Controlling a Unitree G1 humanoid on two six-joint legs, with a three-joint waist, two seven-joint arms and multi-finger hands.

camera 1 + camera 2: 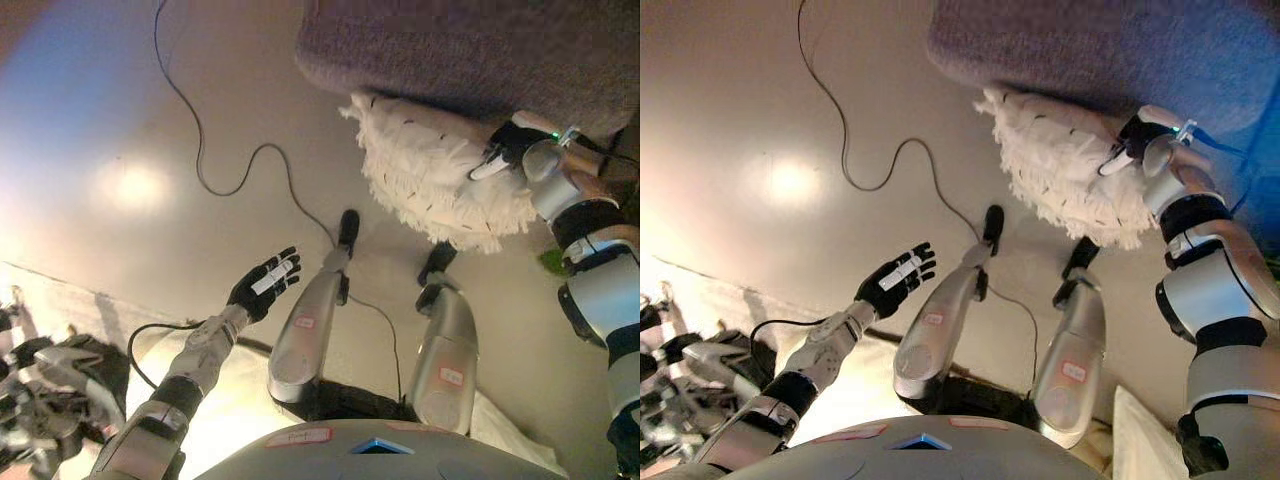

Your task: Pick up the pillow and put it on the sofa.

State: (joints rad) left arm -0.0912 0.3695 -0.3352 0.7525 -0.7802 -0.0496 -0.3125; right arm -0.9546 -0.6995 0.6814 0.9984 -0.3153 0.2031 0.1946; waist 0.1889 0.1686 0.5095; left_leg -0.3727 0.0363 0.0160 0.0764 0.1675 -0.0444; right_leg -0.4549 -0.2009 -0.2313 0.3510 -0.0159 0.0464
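1. White, shaggy, fringed fabric pillow [440, 180] lies at about 1 o'clock in the view, pressed against the lower front edge of the grey-purple woven upholstered sofa [480, 50], apparently still low beside the pale glossy floor [120, 120] rather than on the seat.
2. Right hand [505, 150] sits on the pillow's 3 o'clock side, dark fingers curled into the pile, gripping it.
3. Left hand [265, 285] hovers at 7 o'clock, fingers spread and holding nothing, well apart from the pillow.
4. Handling judgement: the pillow looks soft, light and squashy, so it should sag from a one-sided hold; the loose fringe may slip.
5. A firmer hold would take the body of the cushion, not the tassels, ideally with the left hand supporting the opposite edge.
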